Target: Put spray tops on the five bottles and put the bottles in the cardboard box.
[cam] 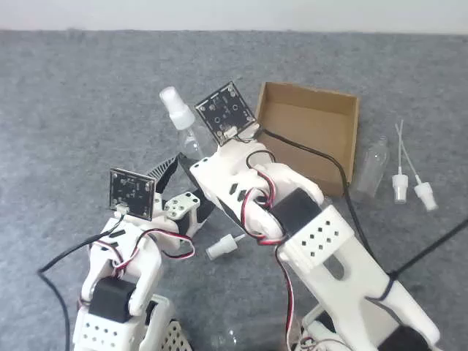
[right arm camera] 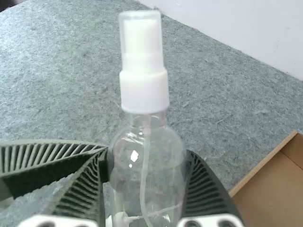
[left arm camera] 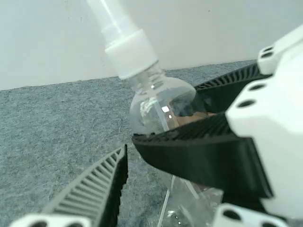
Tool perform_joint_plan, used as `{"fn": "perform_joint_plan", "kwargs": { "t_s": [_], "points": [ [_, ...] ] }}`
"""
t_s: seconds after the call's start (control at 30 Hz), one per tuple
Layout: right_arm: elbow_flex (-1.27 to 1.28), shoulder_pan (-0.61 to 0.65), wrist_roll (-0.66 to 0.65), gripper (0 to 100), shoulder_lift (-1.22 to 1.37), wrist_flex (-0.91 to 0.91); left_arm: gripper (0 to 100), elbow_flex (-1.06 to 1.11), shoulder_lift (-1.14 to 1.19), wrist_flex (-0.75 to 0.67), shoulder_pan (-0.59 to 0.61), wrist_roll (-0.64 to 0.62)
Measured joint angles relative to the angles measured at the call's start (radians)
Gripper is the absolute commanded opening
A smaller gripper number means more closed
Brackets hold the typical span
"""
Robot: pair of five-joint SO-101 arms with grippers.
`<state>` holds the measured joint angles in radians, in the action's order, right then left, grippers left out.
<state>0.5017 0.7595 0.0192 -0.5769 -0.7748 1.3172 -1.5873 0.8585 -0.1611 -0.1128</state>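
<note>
While the right gripper [right arm camera: 147,163] clamps the clear bottle [right arm camera: 142,142] between its jaws, spray top [right arm camera: 143,82] above them, we judge it light, slick and squashable, best held mid-body. The left gripper [cam: 175,186] gapes open just beside it.

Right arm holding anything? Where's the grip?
Yes: the right gripper is shut on the bottle, fingers on either side of its clear body, below the spray top.

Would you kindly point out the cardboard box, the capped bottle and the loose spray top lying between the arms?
cardboard box [cam: 307,124]: high view, bare inner floor.
capped bottle [right arm camera: 142,161]: right wrist view, clear body.
loose spray top [cam: 223,248]: high view, white collar.
</note>
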Motion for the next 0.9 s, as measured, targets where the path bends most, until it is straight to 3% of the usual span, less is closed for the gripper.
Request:
{"fn": "perform_joint_plan", "kwargs": {
  "t_s": [0.63, 0.9],
  "points": [
    [0.0, 0.002, 0.0, 0.6, -0.052, -0.063, 30, 0.002, 0.0, -0.002, 0.0, 0.003],
    [0.0, 0.002, 0.0, 0.6, -0.054, 0.028, 30, 0.003, 0.003, -0.002, 0.003, 0.006]
  ]
}}
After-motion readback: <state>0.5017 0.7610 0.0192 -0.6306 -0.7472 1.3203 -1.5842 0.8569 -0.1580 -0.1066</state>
